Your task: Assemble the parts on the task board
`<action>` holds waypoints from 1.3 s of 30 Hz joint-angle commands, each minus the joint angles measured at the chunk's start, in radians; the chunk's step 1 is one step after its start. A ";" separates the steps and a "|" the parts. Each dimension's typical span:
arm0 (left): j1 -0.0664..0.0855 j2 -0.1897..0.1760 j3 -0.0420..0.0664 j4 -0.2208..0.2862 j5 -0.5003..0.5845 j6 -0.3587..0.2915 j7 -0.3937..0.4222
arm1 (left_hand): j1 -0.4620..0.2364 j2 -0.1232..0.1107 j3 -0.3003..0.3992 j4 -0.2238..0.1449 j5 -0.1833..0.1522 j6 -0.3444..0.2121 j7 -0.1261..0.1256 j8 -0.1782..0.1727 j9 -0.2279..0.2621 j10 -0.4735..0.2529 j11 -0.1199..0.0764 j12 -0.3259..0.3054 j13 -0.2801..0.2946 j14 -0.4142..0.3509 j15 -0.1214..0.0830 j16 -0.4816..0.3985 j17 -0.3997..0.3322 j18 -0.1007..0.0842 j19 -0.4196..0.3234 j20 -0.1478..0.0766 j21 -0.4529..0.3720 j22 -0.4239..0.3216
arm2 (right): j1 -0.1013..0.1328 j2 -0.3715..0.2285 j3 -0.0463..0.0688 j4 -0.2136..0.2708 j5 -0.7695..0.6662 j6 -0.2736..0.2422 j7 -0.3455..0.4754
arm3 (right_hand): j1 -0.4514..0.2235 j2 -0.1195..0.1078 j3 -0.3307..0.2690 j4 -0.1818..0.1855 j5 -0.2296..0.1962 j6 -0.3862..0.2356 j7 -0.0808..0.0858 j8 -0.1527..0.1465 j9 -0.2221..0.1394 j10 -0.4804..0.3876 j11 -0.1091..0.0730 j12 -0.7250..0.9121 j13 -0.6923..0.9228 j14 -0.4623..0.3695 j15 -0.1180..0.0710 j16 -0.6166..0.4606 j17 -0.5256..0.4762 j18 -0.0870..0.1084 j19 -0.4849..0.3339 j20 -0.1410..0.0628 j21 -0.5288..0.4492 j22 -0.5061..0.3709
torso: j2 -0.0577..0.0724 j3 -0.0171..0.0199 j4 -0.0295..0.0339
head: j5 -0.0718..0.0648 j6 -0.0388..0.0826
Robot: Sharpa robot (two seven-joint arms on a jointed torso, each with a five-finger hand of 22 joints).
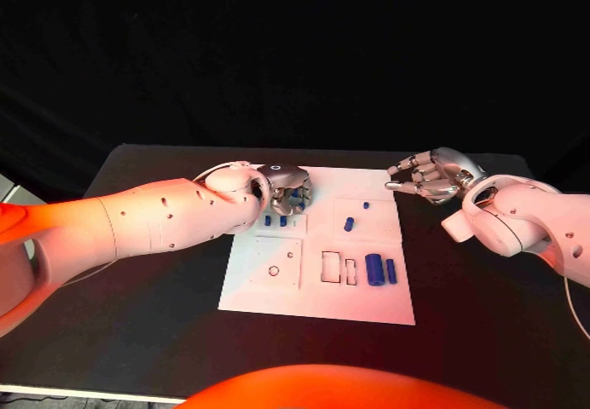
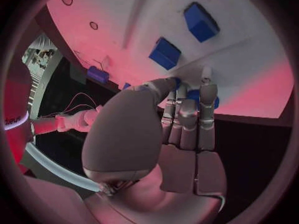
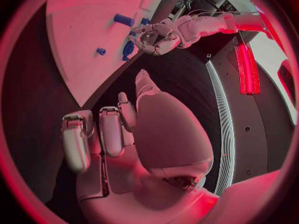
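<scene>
Board [image 1: 264, 294] of white plate lies in the middle of the black table [image 1: 135, 332], with both arms reaching in over its far end. The left hand [image 1: 286, 189] comes in from the left and hangs over the far left corner of the board, fingers pointing down. In the left wrist view its fingertips [image 2: 208, 87] reach a small blue part [image 2: 194, 95] at the board's surface, but the hand is still partly open and not yet gripping that piece. Just beside the hand stand two small blue blocks [image 1: 274, 221], side by side on the board. Toward the middle lies a short blue peg [image 1: 349, 225], and a tiny blue piece [image 1: 367, 204] sits a little farther back. Nearer the front edge, a small ring outline [image 1: 273, 272] is marked on the left half, then two rectangular slots [image 1: 339, 268], then two upright blue cylinders [image 1: 381, 269] close together. The right hand [image 1: 429, 177] hovers off the board's far right corner, above the table, fingers curled inward and holding nothing.
</scene>
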 commanded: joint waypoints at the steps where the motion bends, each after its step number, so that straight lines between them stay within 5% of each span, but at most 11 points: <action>1: -0.001 0.003 0.000 -0.001 0.005 -0.002 0.001 | -0.004 0.005 0.003 -0.006 -0.002 0.002 0.004 -0.011 0.001 0.005 0.003 -0.013 -0.002 0.007 0.005 0.004 0.000 -0.012 0.002 0.000 0.008 0.005 | 0.000 0.000 0.000 0.002 -0.005 0.010 0.010 | 0.007 0.003 -0.005 0.000 0.000 -0.006 0.002 0.005 0.001 -0.006 -0.001 -0.005 -0.001 -0.002 0.005 -0.003 0.001 -0.007 0.103 0.004 0.004 0.263 | 0.000 0.0000 0.0004 | 0.000 0.000; 12: -0.001 -0.007 0.005 0.011 0.031 -0.041 0.024 | -0.021 0.008 0.018 -0.035 -0.003 0.029 0.005 -0.026 0.018 0.055 -0.002 -0.050 0.000 0.041 0.001 0.022 0.047 -0.021 0.035 -0.001 0.051 0.058 | 0.000 0.001 0.000 0.002 -0.005 0.008 0.011 | 0.007 0.003 -0.005 0.000 0.000 -0.006 0.002 0.005 0.001 -0.006 -0.001 -0.005 -0.001 -0.002 0.005 -0.003 0.001 -0.007 0.103 0.004 0.004 0.263 | -0.001 0.0002 -0.0001 | 0.003 0.003; 23: 0.005 -0.062 0.061 0.086 0.135 -0.035 0.036 | -0.053 0.007 0.015 -0.038 -0.004 0.055 0.001 -0.032 0.035 0.090 -0.005 -0.087 0.004 0.059 -0.001 0.030 0.069 -0.026 0.059 -0.002 0.069 0.083 | -0.001 0.002 0.000 0.000 -0.006 0.008 0.013 | 0.007 0.003 -0.005 0.000 0.000 -0.006 0.002 0.005 0.001 -0.006 -0.001 -0.005 -0.001 -0.002 0.005 -0.003 0.001 -0.007 0.103 0.004 0.004 0.263 | -0.002 0.0004 0.0016 | 0.004 0.008; 28: 0.014 -0.095 0.078 0.111 0.156 -0.024 0.027 | -0.069 0.007 0.009 -0.033 -0.005 0.063 -0.001 -0.035 0.042 0.101 -0.006 -0.102 0.007 0.064 -0.002 0.031 0.073 -0.028 0.064 -0.003 0.071 0.087 | -0.001 0.001 0.000 0.000 -0.006 0.008 0.013 | 0.007 0.003 -0.005 0.000 0.000 -0.006 0.002 0.005 0.001 -0.006 -0.001 -0.005 -0.001 -0.002 0.005 -0.003 0.001 -0.007 0.103 0.004 0.004 0.263 | -0.002 0.0009 0.0019 | 0.006 0.011; 39: 0.018 -0.129 0.081 0.095 0.136 0.034 0.007 | -0.087 0.004 0.001 -0.026 -0.005 0.071 -0.005 -0.038 0.051 0.113 -0.009 -0.121 0.010 0.067 -0.004 0.031 0.074 -0.028 0.067 -0.005 0.067 0.085 | -0.001 -0.003 0.000 0.001 -0.006 0.008 0.012 | 0.009 0.006 -0.006 0.001 0.000 -0.006 0.001 0.007 0.001 -0.003 -0.001 -0.005 -0.003 -0.002 0.005 -0.002 0.002 -0.007 0.103 0.003 0.004 0.263 | 0.000 -0.0004 0.0020 | 0.007 0.012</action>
